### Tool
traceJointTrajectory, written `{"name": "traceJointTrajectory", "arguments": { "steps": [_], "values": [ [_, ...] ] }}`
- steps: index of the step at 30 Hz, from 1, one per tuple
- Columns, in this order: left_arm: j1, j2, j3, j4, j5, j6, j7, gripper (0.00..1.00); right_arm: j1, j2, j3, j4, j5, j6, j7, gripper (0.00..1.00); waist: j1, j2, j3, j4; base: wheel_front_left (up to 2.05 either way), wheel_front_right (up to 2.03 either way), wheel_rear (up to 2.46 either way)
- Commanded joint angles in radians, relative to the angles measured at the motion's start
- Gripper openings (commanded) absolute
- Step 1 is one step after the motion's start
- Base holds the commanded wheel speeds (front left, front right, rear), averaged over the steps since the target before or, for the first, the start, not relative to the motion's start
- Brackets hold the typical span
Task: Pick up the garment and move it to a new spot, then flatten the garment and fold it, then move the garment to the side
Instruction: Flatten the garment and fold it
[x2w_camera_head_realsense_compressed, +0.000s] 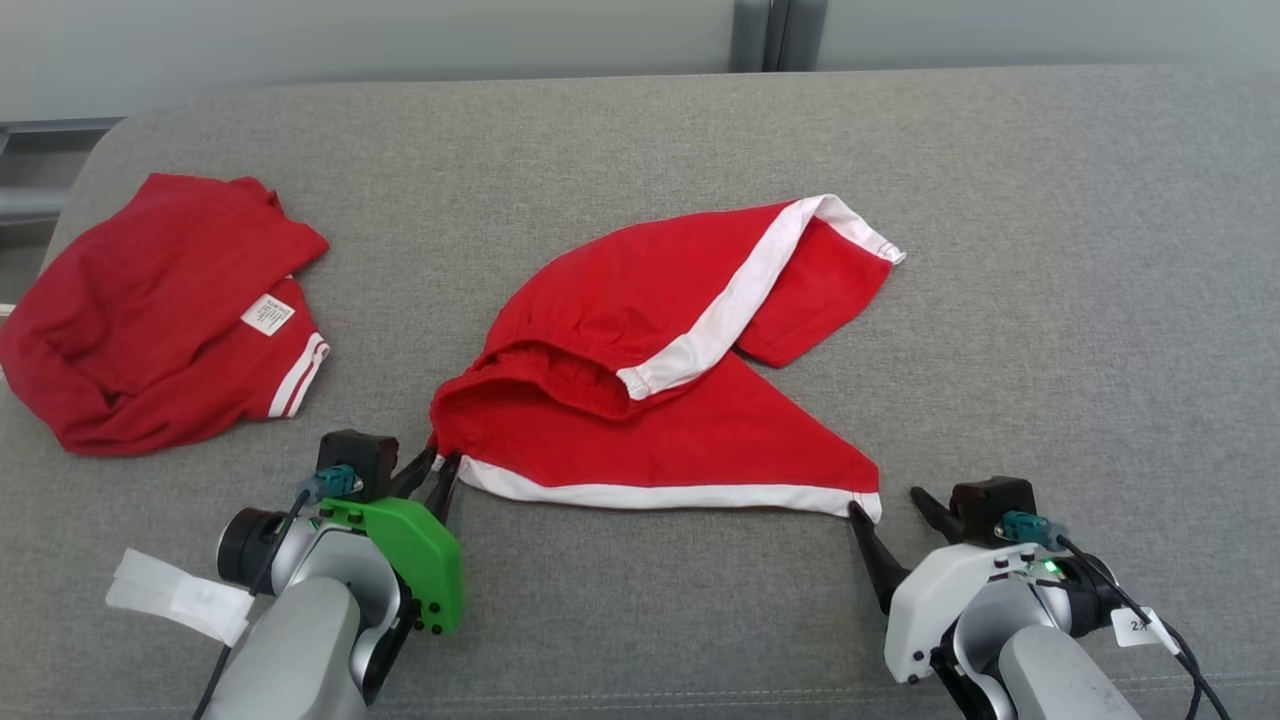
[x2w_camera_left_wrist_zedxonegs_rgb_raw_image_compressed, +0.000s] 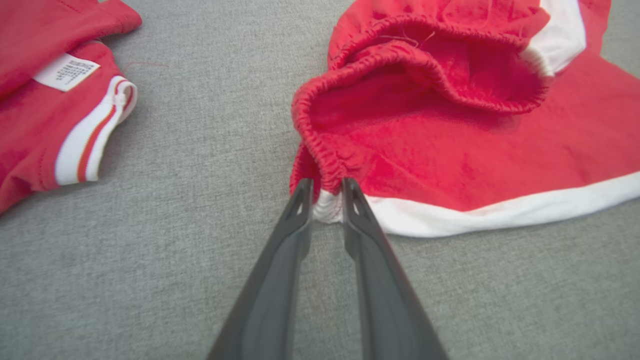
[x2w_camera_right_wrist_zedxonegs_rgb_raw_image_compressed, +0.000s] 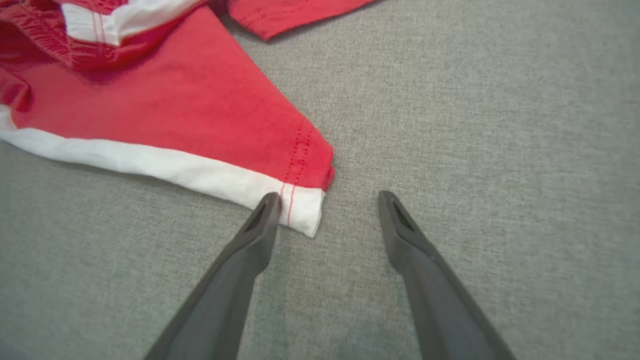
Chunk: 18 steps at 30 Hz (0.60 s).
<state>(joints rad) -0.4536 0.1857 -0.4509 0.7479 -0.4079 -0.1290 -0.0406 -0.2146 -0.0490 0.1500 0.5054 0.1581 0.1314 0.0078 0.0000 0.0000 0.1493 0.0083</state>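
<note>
Two red garments lie on the grey woven-fabric bench (x2w_camera_head_realsense_compressed: 1050, 300), well apart; one is a pair of red shorts (x2w_camera_head_realsense_compressed: 680, 430) (x2w_camera_left_wrist_zedxonegs_rgb_raw_image_compressed: 450, 150) (x2w_camera_right_wrist_zedxonegs_rgb_raw_image_compressed: 175, 110) of soft knit cloth with two white side stripes and a gathered elastic waistband, lying in the middle of the bench with one leg folded across the other; the other is a darker red garment (x2w_camera_head_realsense_compressed: 150, 320) (x2w_camera_left_wrist_zedxonegs_rgb_raw_image_compressed: 30, 125) crumpled near the left end, with one white cuff striped in red; it carries one white sewn-in label (x2w_camera_head_realsense_compressed: 268, 314) (x2w_camera_left_wrist_zedxonegs_rgb_raw_image_compressed: 66, 71) whose print is too small to read; one small white tag (x2w_camera_head_realsense_compressed: 1137, 626) hangs on the right arm's cable, beginning with "2", the rest unclear; of the two grippers, the left gripper (x2w_camera_head_realsense_compressed: 440, 465) (x2w_camera_left_wrist_zedxonegs_rgb_raw_image_compressed: 326, 187) is narrowed to a slim gap, closing around the white corner below the waistband; the right gripper (x2w_camera_head_realsense_compressed: 884, 500) (x2w_camera_right_wrist_zedxonegs_rgb_raw_image_compressed: 328, 195) stands wide, holding nothing, one fingertip touching the white hem corner of the near leg, the other on bare bench.
</note>
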Motion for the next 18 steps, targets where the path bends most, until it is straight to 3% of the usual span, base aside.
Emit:
{"name": "traceJointTrajectory", "arguments": {
  "steps": [1,5,6,7,8,9,10,18],
  "values": [
    [-0.019,0.002,-0.003,0.005,-0.006,-0.002,-0.001,0.28,-0.015,-0.002,-0.002,0.003,-0.001,-0.001,0.001,1.0,0.0,0.0,0.003,0.003,0.0,0.0,0.0],
    [-0.031,-0.001,-0.012,0.026,-0.013,-0.002,-0.004,0.2,-0.022,-0.003,-0.005,0.015,-0.002,-0.001,0.005,1.0,0.0,0.0,0.012,0.009,0.0,0.0,0.0],
    [-0.034,-0.001,-0.013,0.03,-0.014,-0.002,-0.008,0.15,-0.023,-0.002,-0.004,0.019,0.001,-0.001,0.008,0.94,0.0,0.0,0.015,0.009,0.0,0.0,0.0],
    [-0.037,-0.001,-0.014,0.034,-0.014,-0.002,-0.011,0.09,-0.026,-0.003,-0.007,0.024,0.0,-0.001,0.014,0.72,0.0,0.0,0.017,0.01,0.0,0.0,0.0],
    [-0.038,-0.002,-0.014,0.041,-0.018,-0.002,-0.013,0.0,-0.029,-0.003,-0.006,0.027,-0.001,-0.001,0.018,0.4,0.0,0.0,0.02,0.011,0.0,0.0,0.0],
    [-0.039,-0.002,-0.016,0.046,-0.019,-0.002,-0.014,0.0,-0.03,-0.002,-0.007,0.03,0.004,-0.001,0.02,0.07,0.0,0.0,0.021,0.011,0.0,0.0,0.0],
    [-0.04,-0.003,-0.017,0.05,-0.02,-0.002,-0.017,0.0,-0.03,-0.002,-0.006,0.034,0.005,-0.001,0.026,0.0,0.0,0.0,0.023,0.012,0.0,0.0,0.0],
    [-0.05,-0.036,0.01,0.076,-0.078,-0.001,-0.043,0.0,-0.033,-0.005,-0.035,0.027,0.021,-0.002,0.008,0.0,0.0,0.0,0.013,0.017,0.0,0.0,0.0]
  ]
}}
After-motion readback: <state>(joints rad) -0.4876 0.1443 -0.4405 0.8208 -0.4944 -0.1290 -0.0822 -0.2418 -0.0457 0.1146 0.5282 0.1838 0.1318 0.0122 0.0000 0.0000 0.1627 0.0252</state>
